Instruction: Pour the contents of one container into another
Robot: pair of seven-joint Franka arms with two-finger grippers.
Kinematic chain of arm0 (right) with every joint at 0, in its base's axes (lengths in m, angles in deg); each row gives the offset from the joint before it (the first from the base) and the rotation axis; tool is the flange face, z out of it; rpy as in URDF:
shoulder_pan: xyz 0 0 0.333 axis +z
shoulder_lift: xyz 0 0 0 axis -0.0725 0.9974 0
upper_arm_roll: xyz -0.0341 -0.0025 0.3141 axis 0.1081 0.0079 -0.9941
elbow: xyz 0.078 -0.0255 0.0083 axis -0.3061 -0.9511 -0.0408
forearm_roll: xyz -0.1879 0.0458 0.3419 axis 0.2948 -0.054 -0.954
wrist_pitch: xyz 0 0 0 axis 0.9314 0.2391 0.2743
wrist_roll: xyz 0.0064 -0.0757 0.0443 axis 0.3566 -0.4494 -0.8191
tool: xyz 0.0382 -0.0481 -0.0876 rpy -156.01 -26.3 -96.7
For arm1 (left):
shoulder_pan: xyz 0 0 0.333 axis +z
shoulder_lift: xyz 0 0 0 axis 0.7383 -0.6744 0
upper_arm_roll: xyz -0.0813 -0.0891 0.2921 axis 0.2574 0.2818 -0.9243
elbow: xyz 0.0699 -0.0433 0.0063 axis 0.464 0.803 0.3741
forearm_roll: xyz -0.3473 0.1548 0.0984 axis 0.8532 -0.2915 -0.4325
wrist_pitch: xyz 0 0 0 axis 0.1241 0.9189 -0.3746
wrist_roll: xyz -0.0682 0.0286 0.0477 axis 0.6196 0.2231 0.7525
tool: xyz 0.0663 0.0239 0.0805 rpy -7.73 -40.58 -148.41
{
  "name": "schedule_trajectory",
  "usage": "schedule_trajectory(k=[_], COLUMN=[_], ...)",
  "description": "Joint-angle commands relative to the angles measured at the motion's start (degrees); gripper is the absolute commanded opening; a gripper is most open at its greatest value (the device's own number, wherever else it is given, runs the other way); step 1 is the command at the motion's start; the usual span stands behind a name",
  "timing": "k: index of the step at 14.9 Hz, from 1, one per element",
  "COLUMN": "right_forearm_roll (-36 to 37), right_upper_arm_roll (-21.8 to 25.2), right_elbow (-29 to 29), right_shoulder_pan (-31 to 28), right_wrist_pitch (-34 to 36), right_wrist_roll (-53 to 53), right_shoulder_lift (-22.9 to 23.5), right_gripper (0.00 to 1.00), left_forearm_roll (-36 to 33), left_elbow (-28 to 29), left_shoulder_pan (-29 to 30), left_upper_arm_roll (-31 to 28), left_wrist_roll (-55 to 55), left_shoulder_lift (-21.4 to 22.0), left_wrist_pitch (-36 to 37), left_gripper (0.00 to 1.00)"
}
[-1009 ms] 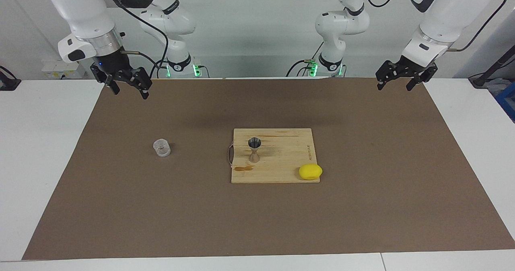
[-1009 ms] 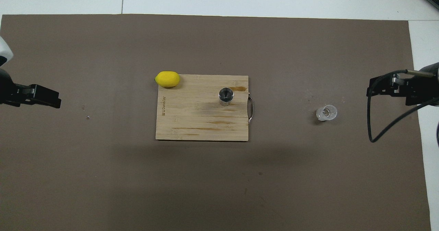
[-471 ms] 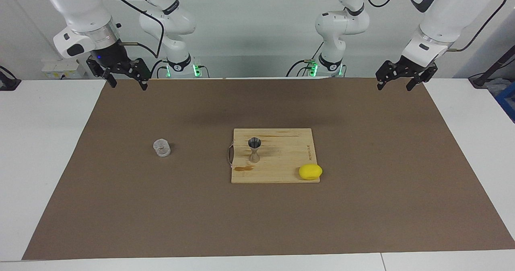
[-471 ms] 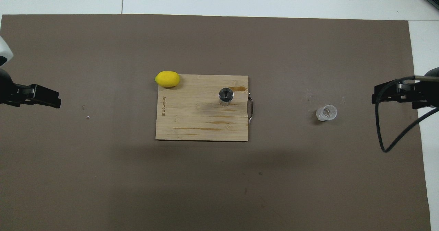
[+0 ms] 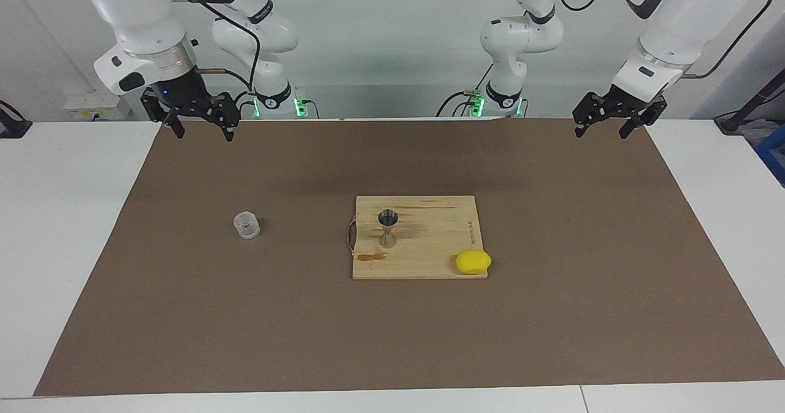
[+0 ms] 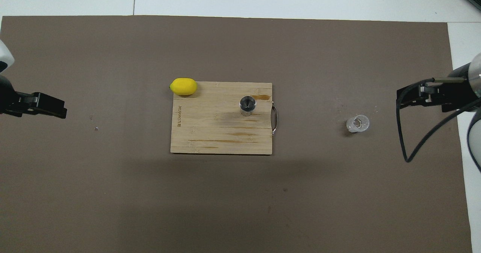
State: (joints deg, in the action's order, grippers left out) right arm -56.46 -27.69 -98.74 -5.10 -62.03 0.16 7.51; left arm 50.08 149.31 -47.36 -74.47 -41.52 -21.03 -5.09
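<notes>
The clear cup point(image 5: 246, 224) point(image 6: 358, 123) stands upright on the brown mat toward the right arm's end of the table. The steel jigger point(image 5: 387, 229) point(image 6: 247, 105) stands upright on the wooden cutting board point(image 5: 429, 247) point(image 6: 210, 132), close to the board's handle. My right gripper point(image 5: 204, 133) point(image 6: 400, 99) hangs open and empty in the air over the mat's edge by its base, well apart from the cup. My left gripper point(image 5: 601, 133) point(image 6: 62, 110) waits open and empty over the mat's other end.
A yellow lemon point(image 5: 472, 261) point(image 6: 183, 86) lies at the board's corner farthest from the robots, toward the left arm's end. The brown mat point(image 5: 552, 315) covers most of the white table. A black cable point(image 6: 407, 147) loops down from the right wrist.
The right gripper has risen a little and shifted slightly toward the table's middle. The left arm, cup, jigger and lemon have not moved.
</notes>
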Motion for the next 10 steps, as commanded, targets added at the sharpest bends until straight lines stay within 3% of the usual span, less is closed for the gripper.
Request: schedule_trajectory(k=[1, 10], right_forearm_roll=[0.9, 0.1], right_upper_arm_roll=[-0.3, -0.3], right_elbow=[0.7, -2.2], right_shoulder_pan=[-0.3, -0.8], right_wrist_pitch=[1.4, 1.4], right_wrist_roll=[2.8, 2.9], right_shoulder_lift=[0.5, -1.1], right_gripper=[1.00, 1.00], left_forearm_roll=[-0.6, -0.6], left_elbow=[1.4, 1.3], left_shoulder_pan=[0.6, 0.6], left_upper_arm_roll=[0.4, 0.4], left_wrist_roll=[0.1, 0.1], left_shoulder_lift=[1.4, 1.4], left_wrist_pitch=[-0.4, -0.5], left_gripper=[1.00, 1.00])
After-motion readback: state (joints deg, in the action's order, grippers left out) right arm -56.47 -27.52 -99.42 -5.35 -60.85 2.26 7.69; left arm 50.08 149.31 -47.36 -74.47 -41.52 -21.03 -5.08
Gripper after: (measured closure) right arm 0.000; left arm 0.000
